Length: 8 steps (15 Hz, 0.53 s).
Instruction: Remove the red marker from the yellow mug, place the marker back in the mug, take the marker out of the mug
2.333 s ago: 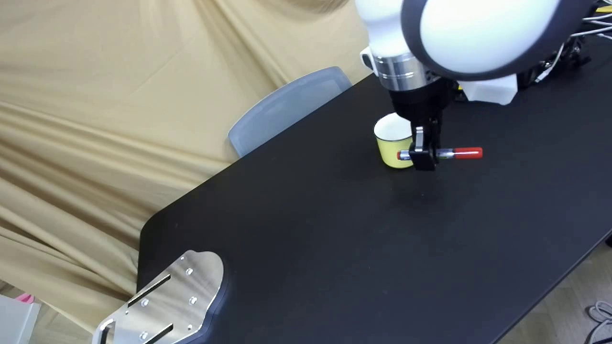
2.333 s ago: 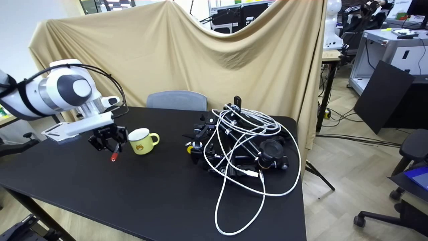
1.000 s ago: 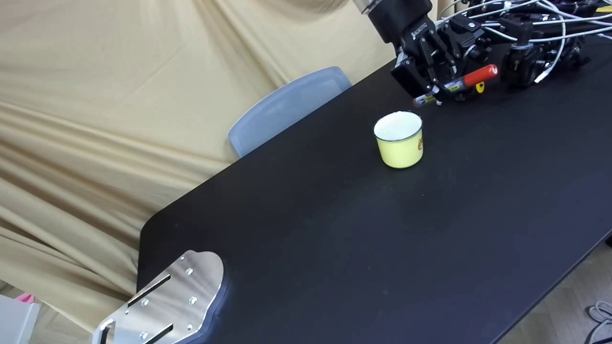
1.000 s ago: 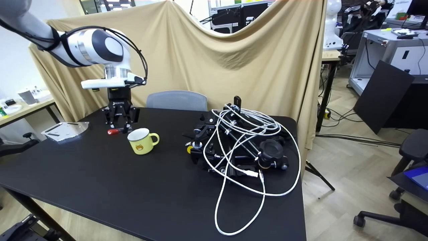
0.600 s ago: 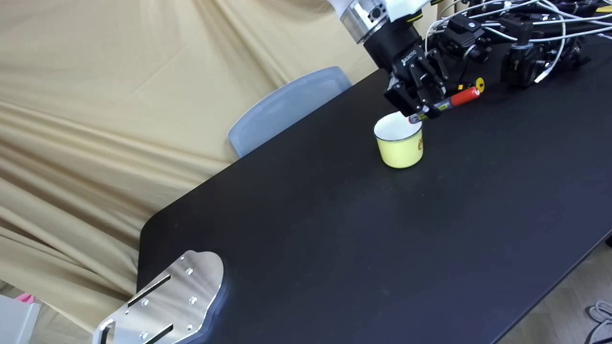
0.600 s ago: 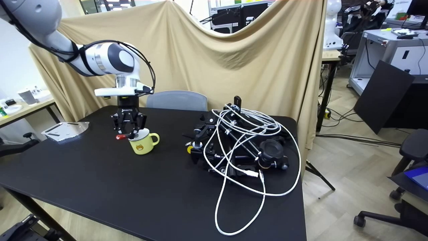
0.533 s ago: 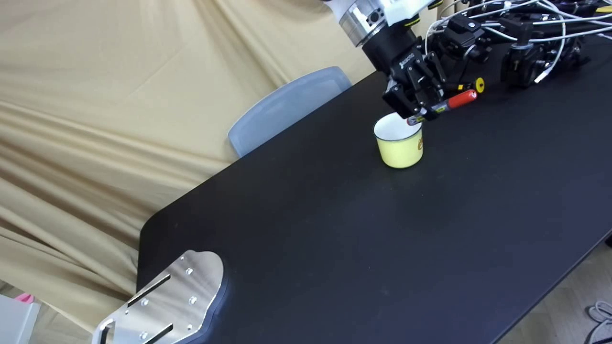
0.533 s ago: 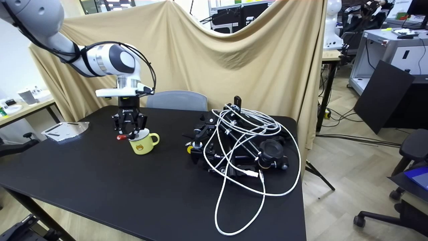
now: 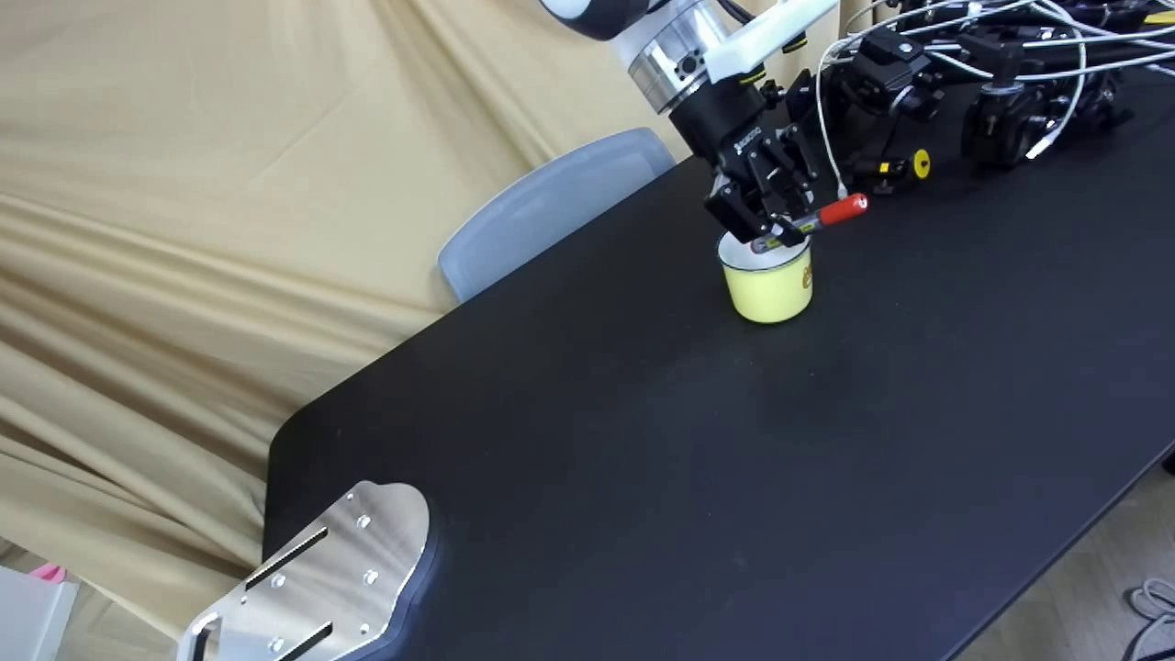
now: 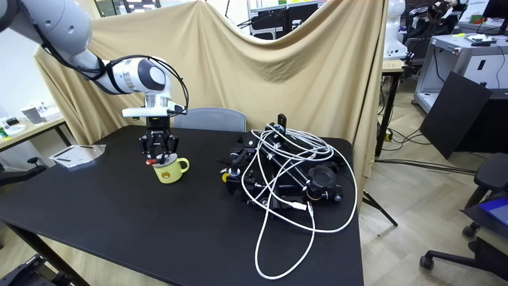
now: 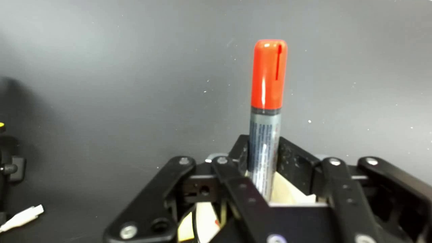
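Gripper (image 9: 771,233) with slanted red marker (image 9: 831,214) stands over yellow mug (image 9: 766,294); way from above is obstructed. In exterior view, broad passage goes over black table (image 9: 569,459), between mug and metal plate (image 9: 321,588). Narrower gap lies between mug handle (image 10: 185,164) and black equipment (image 10: 322,177) with white cables (image 10: 298,205). Behind far table edge, chair (image 10: 210,120) and curtain (image 10: 246,79) limit room.

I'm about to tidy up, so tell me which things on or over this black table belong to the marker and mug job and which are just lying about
Part of the job:
red marker, held in the gripper
yellow mug, standing upright

Just lying about, it seems:
white cables, draped over the gear
black gear
slotted metal plate
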Available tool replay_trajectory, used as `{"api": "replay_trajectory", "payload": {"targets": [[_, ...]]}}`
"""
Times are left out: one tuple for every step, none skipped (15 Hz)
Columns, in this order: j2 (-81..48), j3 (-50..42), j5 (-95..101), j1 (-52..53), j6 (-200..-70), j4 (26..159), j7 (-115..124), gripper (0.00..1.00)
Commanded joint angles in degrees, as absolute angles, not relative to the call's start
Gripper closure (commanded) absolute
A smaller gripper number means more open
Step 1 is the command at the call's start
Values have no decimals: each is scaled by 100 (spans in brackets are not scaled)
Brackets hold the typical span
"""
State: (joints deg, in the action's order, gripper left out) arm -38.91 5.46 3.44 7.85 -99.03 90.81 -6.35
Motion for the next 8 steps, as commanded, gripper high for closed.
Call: {"api": "replay_trajectory", "payload": {"targets": [[-4148, 589, 329, 785, -9689, 8596, -696, 50], [-4142, 600, 336, 793, -9690, 8571, -721, 49], [-4125, 614, 337, 798, -9724, 8573, -747, 44], [-4067, 628, 360, 817, -9759, 8609, -764, 35], [-3959, 638, 411, 853, -9825, 8704, -776, 29], [-3858, 666, 433, 876, -9883, 8791, -809, 23], [-3759, 688, 452, 905, -9940, 8886, -829, 15], [-3605, 712, 478, 948, -10026, 9048, -840, 9]]}}
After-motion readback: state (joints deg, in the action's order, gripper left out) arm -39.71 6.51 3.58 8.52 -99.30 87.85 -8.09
